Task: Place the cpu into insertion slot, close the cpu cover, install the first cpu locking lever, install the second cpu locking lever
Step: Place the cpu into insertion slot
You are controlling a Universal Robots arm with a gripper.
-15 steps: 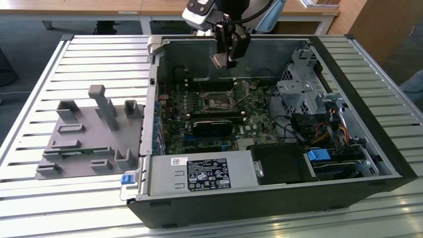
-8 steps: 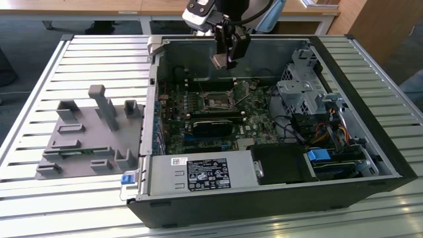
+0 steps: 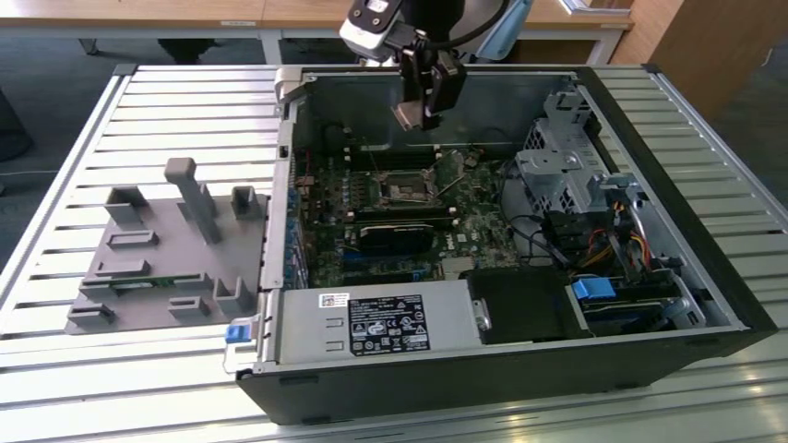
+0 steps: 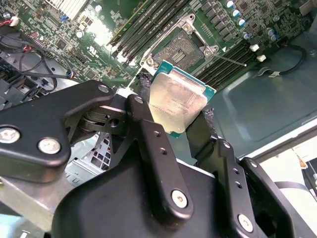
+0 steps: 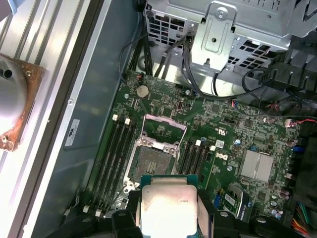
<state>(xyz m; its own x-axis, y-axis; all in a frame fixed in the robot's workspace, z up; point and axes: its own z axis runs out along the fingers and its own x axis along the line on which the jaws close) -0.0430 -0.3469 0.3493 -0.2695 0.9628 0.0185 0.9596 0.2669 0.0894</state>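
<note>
The end effector [image 3: 423, 109] has the chip [image 4: 178, 99] pinched by two edges, hanging well above the open socket [image 5: 151, 162] down on the board.

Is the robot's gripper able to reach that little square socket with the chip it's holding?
Probably yes. The gripper holds the chip above the board, the socket has its cover lifted, and nothing lies between them.

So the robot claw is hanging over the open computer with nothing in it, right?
Not quite. The claw does hang over the open computer, but it isn't empty: it is clamped on the shiny square chip, as you can see in both wrist views.
</note>
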